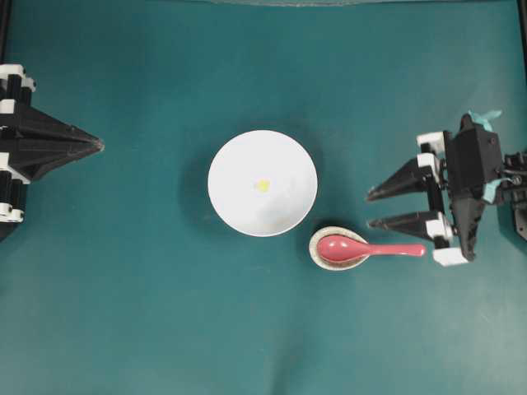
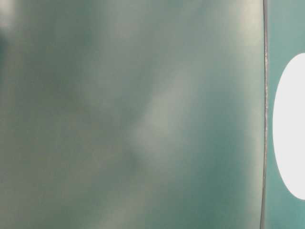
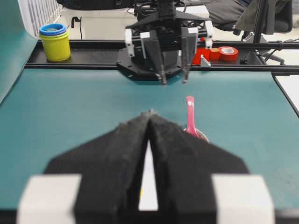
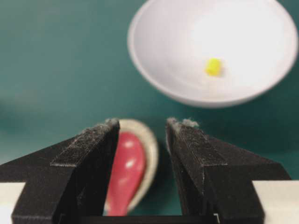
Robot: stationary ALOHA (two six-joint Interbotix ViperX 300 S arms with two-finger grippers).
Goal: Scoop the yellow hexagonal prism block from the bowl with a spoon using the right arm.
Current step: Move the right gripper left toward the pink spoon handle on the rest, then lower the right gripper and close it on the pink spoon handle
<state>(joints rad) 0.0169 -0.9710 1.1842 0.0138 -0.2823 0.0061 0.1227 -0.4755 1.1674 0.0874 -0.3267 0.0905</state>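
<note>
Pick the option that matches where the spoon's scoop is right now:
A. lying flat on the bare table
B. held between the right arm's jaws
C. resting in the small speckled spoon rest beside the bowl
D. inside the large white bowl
C: the spoon has its scoop sitting in the small speckled spoon rest, next to the bowl, with the handle pointing toward the open right gripper.

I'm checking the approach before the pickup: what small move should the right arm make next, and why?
Probably shift the open right pincer sideways and down over the spoon handle. It holds nothing yet; in the overhead view its fingertips sit beside the handle, not astride it. The yellow block lies in the bowl.
</note>
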